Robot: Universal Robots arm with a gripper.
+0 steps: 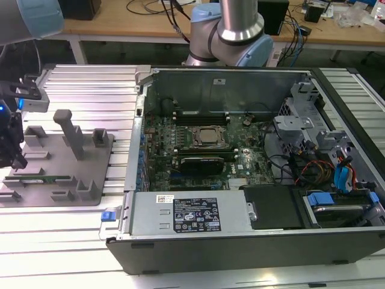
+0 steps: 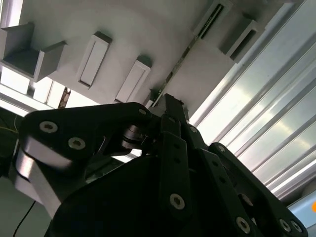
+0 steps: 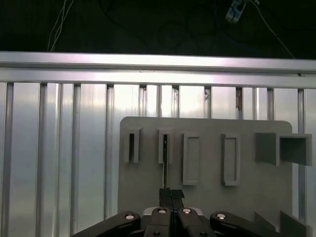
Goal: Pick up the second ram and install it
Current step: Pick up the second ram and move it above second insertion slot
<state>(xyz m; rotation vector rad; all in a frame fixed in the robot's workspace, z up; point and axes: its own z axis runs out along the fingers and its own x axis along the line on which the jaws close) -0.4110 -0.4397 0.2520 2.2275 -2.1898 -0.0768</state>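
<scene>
Second ram [image 1: 45, 178] is seen standing on edge in a slot of the gray holder plate [image 1: 57, 159], at the lower left of the exterior view, on the ribbed tabletop [image 1: 90, 90]. The jaws of the gripper [image 3: 172, 192] are drawn together with nothing between them in both wrist views. The stick is not pinched.

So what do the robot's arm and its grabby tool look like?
The arm is a thick silver-grey tube with round light blue caps at its joints. Its tool is black. It is built from flat, angular bars pinned with shiny silver screws, and it narrows to a slim tip.
</scene>
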